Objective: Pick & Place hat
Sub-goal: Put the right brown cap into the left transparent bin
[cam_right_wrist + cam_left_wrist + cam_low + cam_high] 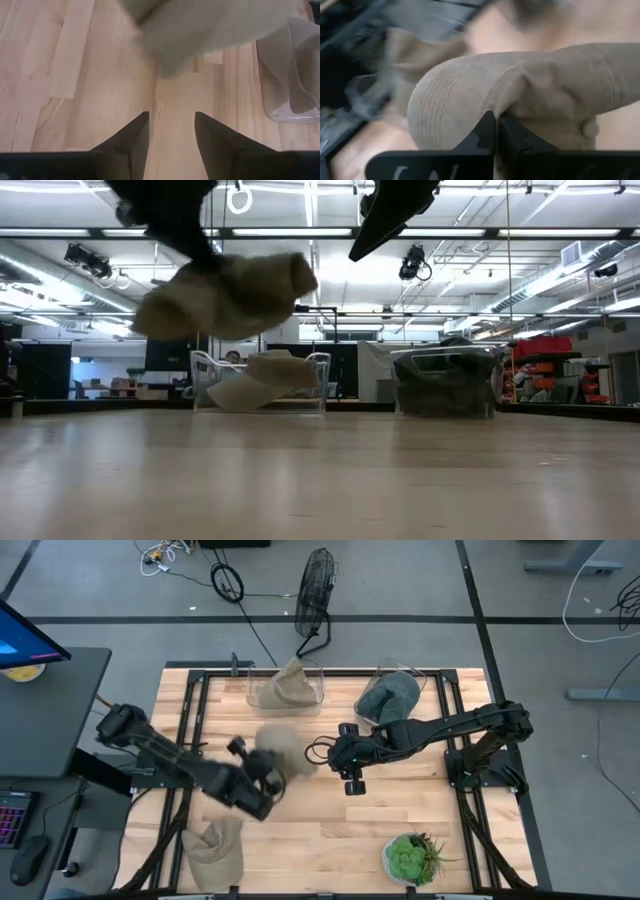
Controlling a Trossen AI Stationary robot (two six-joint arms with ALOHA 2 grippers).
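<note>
Left end effector [495, 131] pinches a crumpled tan hat [520, 95] aloft; right end effector [170, 131] open.

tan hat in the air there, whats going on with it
The left gripper is shut on a tan hat and holds it above the middle of the table, clear of the wood in the low view. The right gripper is open beside it, holding nothing. Another tan hat sits in a clear bin at the far edge, a dark hat in the bin next to it, and a third tan hat lies near the front left.
</note>
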